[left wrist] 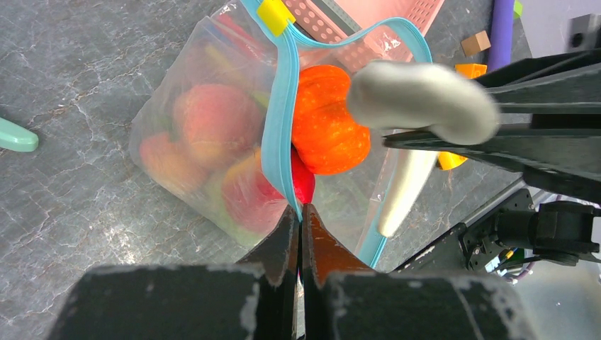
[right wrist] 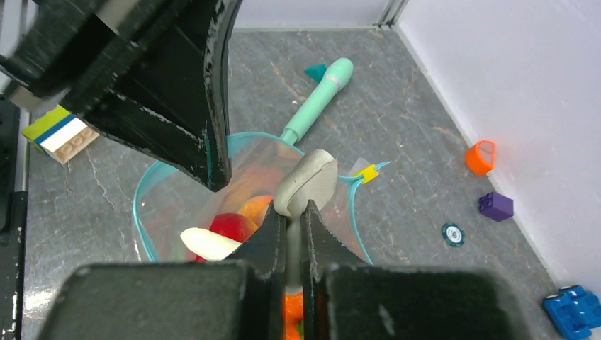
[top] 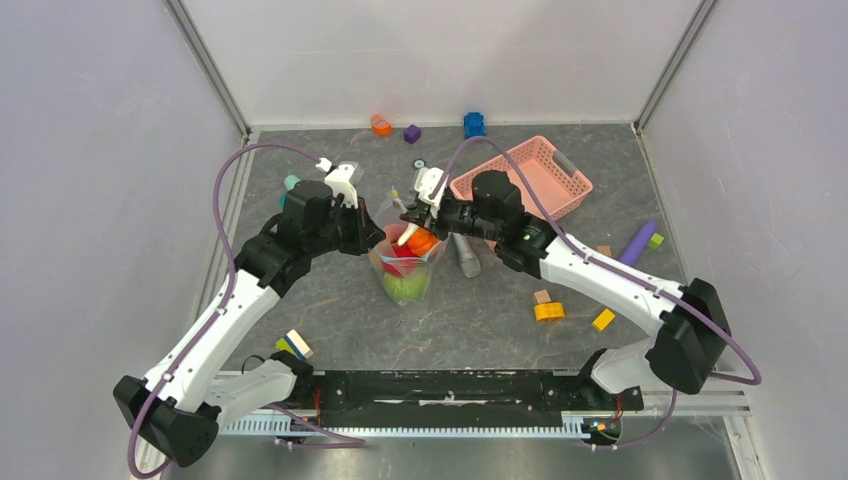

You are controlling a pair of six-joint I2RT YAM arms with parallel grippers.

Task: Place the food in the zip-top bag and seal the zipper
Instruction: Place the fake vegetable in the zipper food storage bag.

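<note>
The clear zip-top bag (top: 407, 272) stands mid-table with its mouth open. Inside are pink and peach fruits (left wrist: 212, 117), an orange pumpkin (left wrist: 329, 131), a red piece (left wrist: 305, 183) and a green ball (top: 405, 288). My left gripper (left wrist: 300, 211) is shut on the teal zipper (left wrist: 278, 127) at the bag's near rim, and it also shows in the top view (top: 378, 237). My right gripper (right wrist: 288, 216) is shut on the grey-white mushroom-like piece (right wrist: 307, 183) and holds it over the open mouth (top: 412, 228). A white stem-like part (left wrist: 407, 185) hangs into the bag.
A pink basket (top: 525, 175) stands at the back right. A mint pen-shaped stick (right wrist: 315, 99) lies to the left of the bag. Loose blocks lie around: orange (top: 381, 124), purple (top: 412, 133), blue (top: 474, 124) and yellow (top: 548, 311). A purple stick (top: 637, 243) lies at the right.
</note>
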